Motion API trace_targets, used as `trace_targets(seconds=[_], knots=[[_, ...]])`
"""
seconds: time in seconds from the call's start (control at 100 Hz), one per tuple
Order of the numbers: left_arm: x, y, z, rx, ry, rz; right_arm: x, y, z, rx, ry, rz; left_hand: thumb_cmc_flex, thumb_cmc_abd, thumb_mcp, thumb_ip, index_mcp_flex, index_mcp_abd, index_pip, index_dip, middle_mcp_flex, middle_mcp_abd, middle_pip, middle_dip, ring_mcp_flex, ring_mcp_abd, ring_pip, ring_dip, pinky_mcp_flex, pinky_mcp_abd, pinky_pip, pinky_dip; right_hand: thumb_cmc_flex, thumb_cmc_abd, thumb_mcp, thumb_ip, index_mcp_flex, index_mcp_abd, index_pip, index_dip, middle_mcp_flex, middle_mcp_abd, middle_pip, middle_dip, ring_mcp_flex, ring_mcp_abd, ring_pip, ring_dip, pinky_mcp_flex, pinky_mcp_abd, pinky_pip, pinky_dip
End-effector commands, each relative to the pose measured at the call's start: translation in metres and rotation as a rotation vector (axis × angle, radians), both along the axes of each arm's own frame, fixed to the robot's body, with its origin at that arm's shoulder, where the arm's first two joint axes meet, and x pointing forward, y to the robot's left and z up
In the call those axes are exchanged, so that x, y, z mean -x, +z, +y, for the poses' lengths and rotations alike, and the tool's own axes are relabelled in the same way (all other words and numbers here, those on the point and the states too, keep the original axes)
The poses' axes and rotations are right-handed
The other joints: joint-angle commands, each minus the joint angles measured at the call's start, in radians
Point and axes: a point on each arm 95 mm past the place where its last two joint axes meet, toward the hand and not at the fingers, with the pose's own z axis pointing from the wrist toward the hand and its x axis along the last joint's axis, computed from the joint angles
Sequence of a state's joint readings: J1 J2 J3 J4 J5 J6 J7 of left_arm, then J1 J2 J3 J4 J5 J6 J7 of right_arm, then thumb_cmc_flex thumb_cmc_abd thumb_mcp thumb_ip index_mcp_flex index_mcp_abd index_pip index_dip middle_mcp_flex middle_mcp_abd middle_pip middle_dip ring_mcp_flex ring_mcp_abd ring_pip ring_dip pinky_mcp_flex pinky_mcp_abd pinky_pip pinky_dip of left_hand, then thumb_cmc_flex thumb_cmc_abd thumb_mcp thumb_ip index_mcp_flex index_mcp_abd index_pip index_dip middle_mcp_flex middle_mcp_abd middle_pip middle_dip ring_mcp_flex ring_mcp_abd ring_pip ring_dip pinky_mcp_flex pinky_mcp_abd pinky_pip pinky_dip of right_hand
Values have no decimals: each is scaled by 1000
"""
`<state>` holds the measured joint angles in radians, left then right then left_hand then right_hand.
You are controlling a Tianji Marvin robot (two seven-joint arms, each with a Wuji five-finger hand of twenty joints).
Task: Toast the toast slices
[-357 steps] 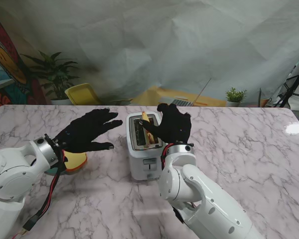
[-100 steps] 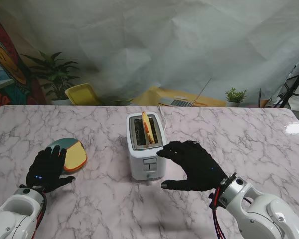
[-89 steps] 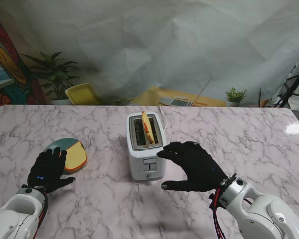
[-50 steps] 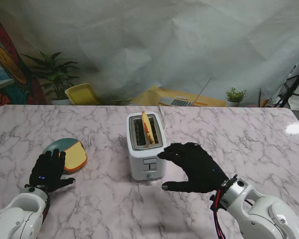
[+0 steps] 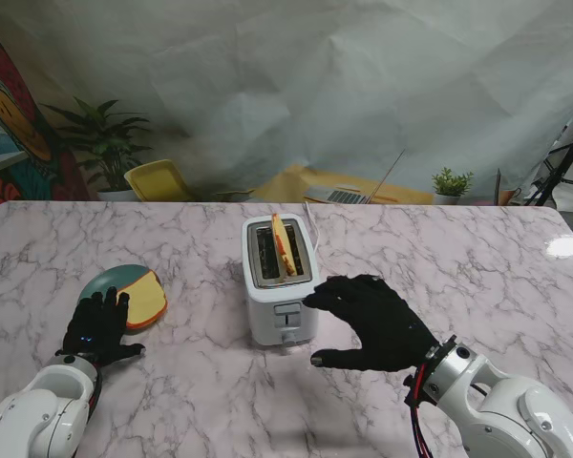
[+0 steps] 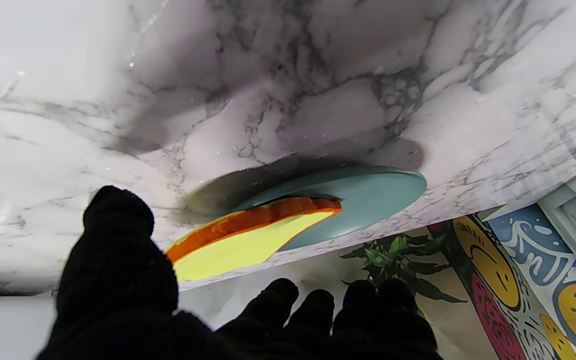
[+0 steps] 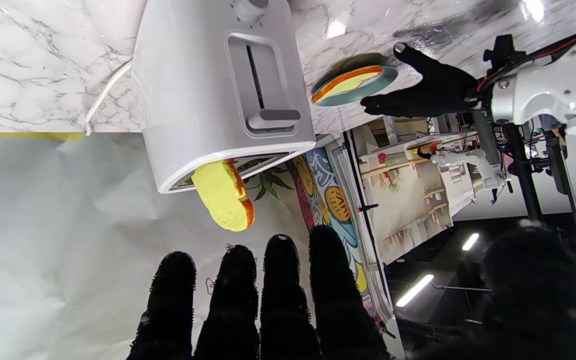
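Note:
A white toaster (image 5: 280,292) (image 7: 208,80) stands mid-table with one yellow toast slice (image 5: 284,245) (image 7: 224,200) sticking up from its right slot. Its lever (image 7: 274,115) sits on the front face nearest me. A second slice (image 5: 144,298) (image 6: 248,242) lies on a teal plate (image 5: 103,282) (image 6: 368,195) at the left. My left hand (image 5: 97,327) (image 6: 178,320) is open, palm down, just nearer to me than the plate. My right hand (image 5: 374,322) (image 7: 268,305) is open with fingers spread, just right of the toaster's front, holding nothing.
A white cord (image 7: 103,95) runs from the toaster's back. Past the table's far edge are a yellow chair (image 5: 160,180), potted plants (image 5: 105,143) and a laptop (image 5: 349,196). Marble tabletop (image 5: 477,267) extends to the right.
Since 3.6 s ago both hands have drawn back from the toaster top, leaving the slice in the slot. Over the last second the left hand crept slightly toward the plate; the right barely shifted.

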<state>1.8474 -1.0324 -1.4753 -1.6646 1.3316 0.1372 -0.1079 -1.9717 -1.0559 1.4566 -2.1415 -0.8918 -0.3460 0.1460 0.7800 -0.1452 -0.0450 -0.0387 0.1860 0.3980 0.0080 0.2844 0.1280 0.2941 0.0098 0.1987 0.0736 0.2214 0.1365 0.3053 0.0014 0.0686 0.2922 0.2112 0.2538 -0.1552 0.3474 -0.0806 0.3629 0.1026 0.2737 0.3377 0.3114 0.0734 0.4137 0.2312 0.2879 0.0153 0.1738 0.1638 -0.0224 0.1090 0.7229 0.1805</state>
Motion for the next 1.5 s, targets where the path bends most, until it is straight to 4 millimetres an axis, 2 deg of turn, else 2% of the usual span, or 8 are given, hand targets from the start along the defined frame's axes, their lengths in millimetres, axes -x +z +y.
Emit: trace_targets(seconds=[0.0, 0.18, 0.64, 0.75, 0.95, 1.05, 1.24, 1.49], knots=[[-2, -3, 1, -2, -4, 25, 2, -1, 1, 3, 4, 7, 39, -5, 19, 31, -45, 47, -13, -8, -39, 19, -10, 1, -22, 22, -4, 18, -21, -41, 34, -6, 18, 36, -21, 6, 5, -23, 7, -16, 10, -19, -23, -1, -2, -23, -44, -26, -9, -30, -18, -15], [-8, -6, 1, 3, -7, 26, 2, -1, 1, 0, 4, 7, 107, -7, 20, 35, -35, 26, 17, 83, -25, 2, 15, 98, 1, 20, 74, 45, -25, -48, 154, 40, 20, 39, -25, 6, 7, -24, 9, -17, 16, -22, -22, 0, 1, -24, -43, -26, -9, -30, -19, -16], [-19, -14, -3, 40, -28, 20, 3, -2, -1, -1, -7, 14, 216, 8, 23, 34, 37, -22, 29, 104, 56, -34, 26, 128, 25, -4, 182, 58, 1, -69, 236, 72, 29, 51, -38, 7, 12, -25, 14, -20, 24, -24, -22, 1, 10, -23, -40, -24, -5, -25, -20, -15], [-20, -16, -4, 43, -41, 48, 3, -2, -2, -3, -11, 17, 106, 16, 18, 36, 3, -13, 10, 95, 7, -33, 14, 121, 10, -7, 109, 12, -28, -68, 170, 35, 31, 54, -43, 7, 13, -26, 14, -21, 27, -22, -22, 1, 13, -21, -39, -24, -4, -25, -21, -15], [-23, -23, -7, 68, -38, 38, 3, -4, 0, -8, -9, 13, 16, 51, 3, 20, -17, -3, 6, 96, -14, -28, 13, 120, 2, -10, 79, 19, -26, -68, 127, 13, 34, 57, -50, 8, 19, -26, 18, -22, 35, -25, -20, 2, 14, -19, -38, -23, -4, -24, -27, -17], [-25, -25, -9, 57, -35, 31, 3, -4, 1, -13, -8, 12, 86, 36, 13, 16, 5, -4, 16, 100, 12, -25, 19, 125, 10, -3, 113, 48, -23, -66, 178, 42, 37, 58, -52, 8, 20, -28, 19, -23, 36, -26, -21, 2, 14, -21, -39, -23, -4, -26, -31, -18], [-28, -27, -11, 41, -25, 1, 3, -4, 1, -13, -8, 10, 328, 43, 15, 22, 94, -23, 63, 123, 129, -22, 49, 156, 58, 13, 242, 93, 3, -49, 331, 114, 40, 60, -57, 8, 21, -30, 21, -23, 40, -24, -20, 3, 13, -21, -39, -23, -4, -23, -36, -19], [-31, -31, -12, 63, -14, 0, 4, -4, -1, -10, -15, 10, 461, 61, 11, 20, 152, -62, 107, 131, 138, -53, 194, 180, 130, -1, 280, 101, 49, -60, 390, 138, 47, 61, -62, 9, 24, -30, 24, -24, 46, -27, -17, 5, 18, -21, -39, -23, 1, -24, -37, -18]])
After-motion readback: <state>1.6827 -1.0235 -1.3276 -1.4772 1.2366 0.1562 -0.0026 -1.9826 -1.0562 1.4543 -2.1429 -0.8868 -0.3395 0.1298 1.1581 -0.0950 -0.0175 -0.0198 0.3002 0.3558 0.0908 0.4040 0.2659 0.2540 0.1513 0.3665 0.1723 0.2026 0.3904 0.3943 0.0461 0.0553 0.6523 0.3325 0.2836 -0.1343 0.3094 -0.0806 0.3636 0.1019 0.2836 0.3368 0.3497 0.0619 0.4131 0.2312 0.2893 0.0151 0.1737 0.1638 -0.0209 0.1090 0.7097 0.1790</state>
